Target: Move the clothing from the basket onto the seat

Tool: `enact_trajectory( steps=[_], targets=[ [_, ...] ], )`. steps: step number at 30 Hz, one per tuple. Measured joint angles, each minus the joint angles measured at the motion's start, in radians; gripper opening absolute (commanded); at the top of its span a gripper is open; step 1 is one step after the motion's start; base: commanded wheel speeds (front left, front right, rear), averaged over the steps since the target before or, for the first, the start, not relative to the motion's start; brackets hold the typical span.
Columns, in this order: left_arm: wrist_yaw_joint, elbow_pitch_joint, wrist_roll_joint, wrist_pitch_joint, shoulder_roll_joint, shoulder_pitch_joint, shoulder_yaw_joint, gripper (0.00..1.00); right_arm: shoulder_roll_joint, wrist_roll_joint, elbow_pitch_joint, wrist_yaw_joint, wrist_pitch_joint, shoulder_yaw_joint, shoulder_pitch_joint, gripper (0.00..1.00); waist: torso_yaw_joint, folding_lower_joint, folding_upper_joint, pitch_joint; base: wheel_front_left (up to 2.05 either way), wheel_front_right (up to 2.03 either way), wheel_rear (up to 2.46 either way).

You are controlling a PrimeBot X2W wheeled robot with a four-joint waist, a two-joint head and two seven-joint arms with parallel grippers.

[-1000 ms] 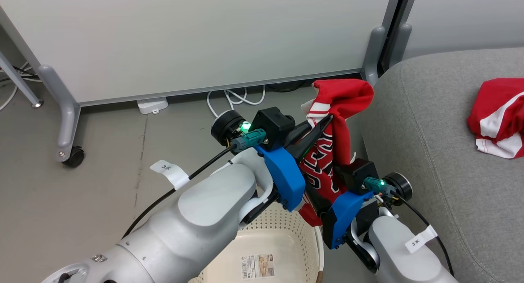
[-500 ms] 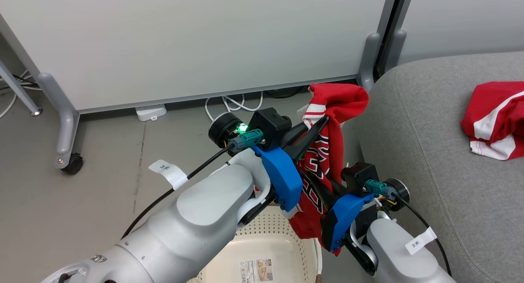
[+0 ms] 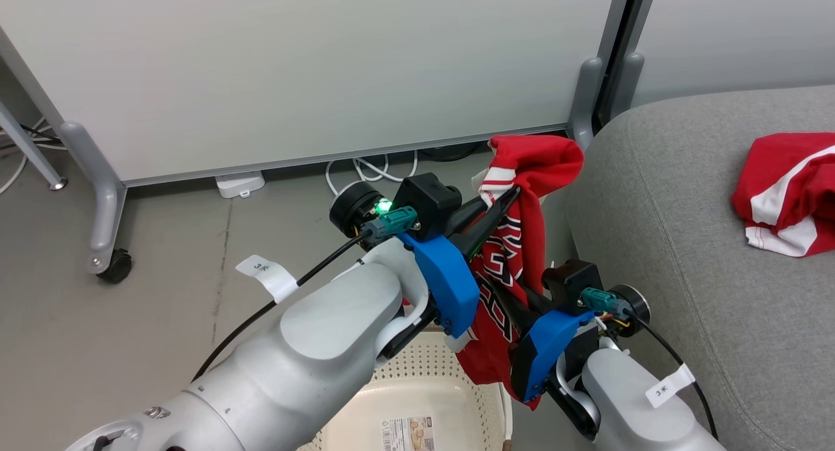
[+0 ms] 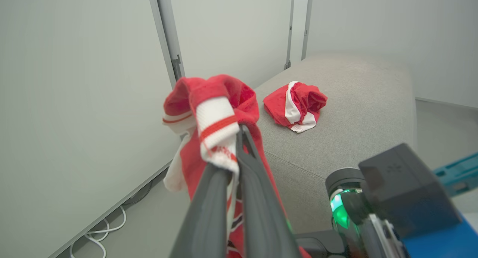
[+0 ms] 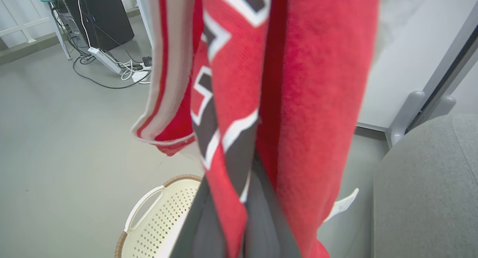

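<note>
Right gripper (image 5: pixel 242 198) has snapped shut since a second ago, and now it pinches the lower part of the red jersey (image 3: pixel 531 177). Up top, the left gripper (image 4: pixel 233 157) is clamped narrow on the striped trim, so the jersey hangs stretched between the two, over the laundry basket (image 3: pixel 483 373) and just beside the grey sofa (image 3: pixel 685 242). That two-point hold looks meant to keep the cloth from trailing or snagging on the rim on the way across.

Count it up: two red-and-white garments, one in the air and one striped garment (image 3: pixel 783 196) lying crumpled on the sofa seat. One basket, and what shows of its floor is bare. Two grippers, both on the same jersey.
</note>
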Motion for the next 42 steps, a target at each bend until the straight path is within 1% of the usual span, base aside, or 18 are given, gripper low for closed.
enact_trajectory(
  steps=[3,4,5,6,7,16,20,25,29,33,36,42],
  targets=[
    [0.000,0.004,0.000,0.000,0.000,0.000,-0.001,0.00,0.000,0.005,0.005,0.000,-0.002,0.004,-0.002,0.00,0.000,0.0000,0.0000,-0.002,0.00,0.00,0.00],
    [0.000,0.005,-0.001,0.000,0.000,0.000,-0.001,0.06,0.000,0.008,0.007,0.000,-0.004,0.005,-0.002,0.00,0.000,0.0000,0.0000,-0.003,0.00,0.00,0.00],
    [0.000,0.007,-0.001,0.000,0.000,0.000,-0.002,0.29,0.000,0.008,0.008,0.000,-0.004,0.007,-0.003,0.00,-0.001,0.0000,0.0000,-0.003,0.00,0.00,0.00],
    [0.000,0.008,-0.002,0.000,0.000,0.000,-0.002,0.67,0.000,0.009,0.010,0.000,-0.007,0.008,-0.003,0.00,-0.001,0.0000,0.0000,-0.004,0.00,0.00,0.00],
    [0.000,0.010,-0.002,0.000,0.000,0.000,-0.001,1.00,0.000,0.011,0.011,0.000,-0.008,0.009,-0.003,0.00,-0.001,0.0000,0.0000,-0.004,0.00,0.00,0.00],
    [0.000,0.021,0.000,-0.002,-0.002,0.000,0.005,1.00,0.000,0.018,0.021,0.000,-0.012,0.017,-0.009,0.00,-0.002,0.0000,0.0000,-0.005,0.00,0.00,0.00],
    [0.001,0.012,0.012,-0.002,0.001,0.010,0.034,1.00,0.000,0.024,0.026,0.000,-0.017,0.018,-0.010,0.00,-0.002,0.0000,0.0000,-0.008,0.00,0.00,0.00],
    [0.007,-0.023,0.034,-0.002,0.020,0.057,0.084,1.00,0.000,0.025,0.028,0.000,-0.018,0.010,-0.010,0.00,-0.001,0.0000,0.0000,-0.011,0.00,0.00,0.00],
    [0.020,-0.076,0.081,-0.002,0.050,0.124,0.150,1.00,0.000,0.026,0.026,0.000,-0.021,-0.008,-0.010,0.00,0.001,0.0000,0.0000,-0.009,0.00,0.00,0.00],
    [0.041,-0.156,0.163,-0.002,0.082,0.213,0.230,1.00,0.000,0.018,0.022,0.000,-0.025,-0.030,-0.010,0.00,0.005,0.0000,0.0000,-0.002,0.00,0.00,0.00],
    [0.042,-0.217,0.227,-0.002,0.102,0.297,0.298,1.00,0.000,0.012,0.012,0.000,-0.026,-0.040,-0.009,0.00,0.006,0.0000,0.0000,0.002,0.00,0.00,0.00],
    [0.036,-0.328,0.338,-0.002,0.128,0.478,0.475,1.00,0.000,-0.003,-0.010,0.000,-0.027,-0.050,-0.003,0.00,0.001,0.0000,0.0000,0.004,0.00,0.00,0.00]
  ],
)
